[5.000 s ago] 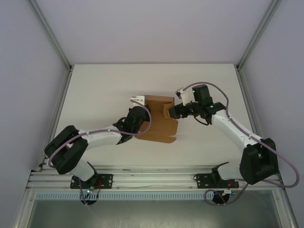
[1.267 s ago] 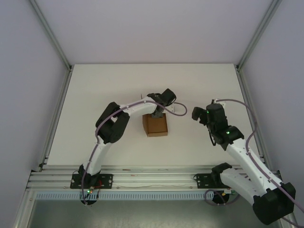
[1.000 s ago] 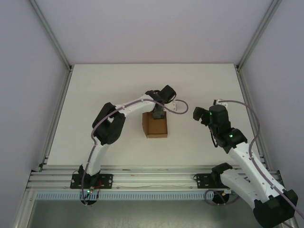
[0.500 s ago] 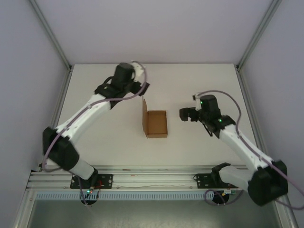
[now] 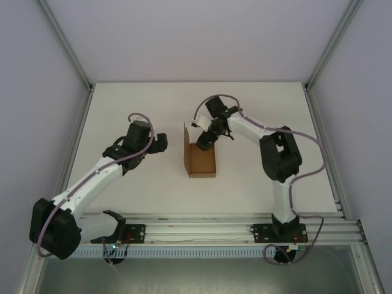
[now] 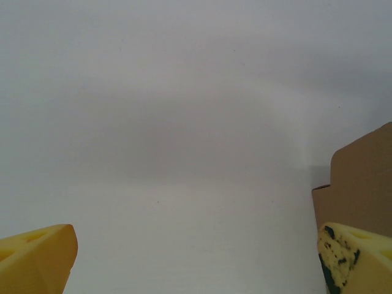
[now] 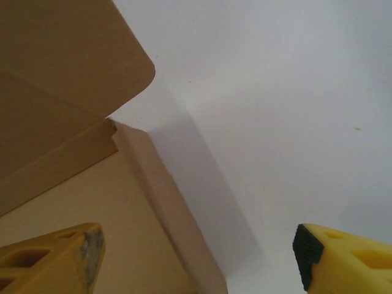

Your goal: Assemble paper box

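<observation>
At the middle of the counter [image 5: 263, 110], the paper box [image 5: 202, 162] is seen as a small open tray, with its lid flap [image 5: 185, 141] standing upright along the left side. Five seconds back it was held between both arms as a half-folded sheet. Since then the walls have been raised and the box has been let go, and it has not been shifted in the last half second.

Over that same half second both arms have been repositioned. The left gripper [image 5: 160, 142] had been near the far end of the box and has now been moved away to a spot left of the box, apart from it. Its jaws are spread wide on nothing, and in the left wrist view the cardboard is seen just beyond the right-hand finger.

The right gripper [image 5: 204, 139] had been parked well to the right and has been carried over the far end of the box. In its wrist view the jaws are apart, with one finger over the cardboard, the other over bare counter, and a wall edge lying between them. Nothing is clamped.

From this the tray is judged to be formed, with only the lid left to be folded down and tucked. The right gripper appears placed to steady or pinch the far wall, and the left to push the flap over.
</observation>
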Controlling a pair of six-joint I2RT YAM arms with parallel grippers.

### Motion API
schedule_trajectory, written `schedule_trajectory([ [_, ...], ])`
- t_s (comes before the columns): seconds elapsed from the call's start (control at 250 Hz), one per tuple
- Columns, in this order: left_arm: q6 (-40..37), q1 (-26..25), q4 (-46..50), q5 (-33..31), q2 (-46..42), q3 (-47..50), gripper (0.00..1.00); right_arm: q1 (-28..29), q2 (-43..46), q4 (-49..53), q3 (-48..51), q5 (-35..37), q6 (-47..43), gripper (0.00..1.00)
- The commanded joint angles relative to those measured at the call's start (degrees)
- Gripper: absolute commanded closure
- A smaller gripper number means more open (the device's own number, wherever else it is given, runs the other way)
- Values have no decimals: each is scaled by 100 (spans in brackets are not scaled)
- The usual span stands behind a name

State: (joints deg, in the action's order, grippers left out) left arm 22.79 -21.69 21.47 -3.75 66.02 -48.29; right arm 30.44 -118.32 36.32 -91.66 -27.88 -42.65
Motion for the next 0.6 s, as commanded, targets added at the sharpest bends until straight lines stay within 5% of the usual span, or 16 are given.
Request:
schedule_trajectory([
  [0.0,370,23,155,-244,-377,74,0,150,-222,656,-317,192,-166,32],
  [0.124,445,19,169,21,-540,58,0,183,-244,230,-168,554,391,64],
  [0.216,463,22,138,60,-621,53,0,205,-28,-341,213,963,1128,77],
  [0.432,553,24,9,-14,-822,131,0,239,915,-1679,1884,1848,3783,90],
  [0.596,517,22,-141,53,-854,133,0,518,1487,-1566,2665,3186,6087,93],
])
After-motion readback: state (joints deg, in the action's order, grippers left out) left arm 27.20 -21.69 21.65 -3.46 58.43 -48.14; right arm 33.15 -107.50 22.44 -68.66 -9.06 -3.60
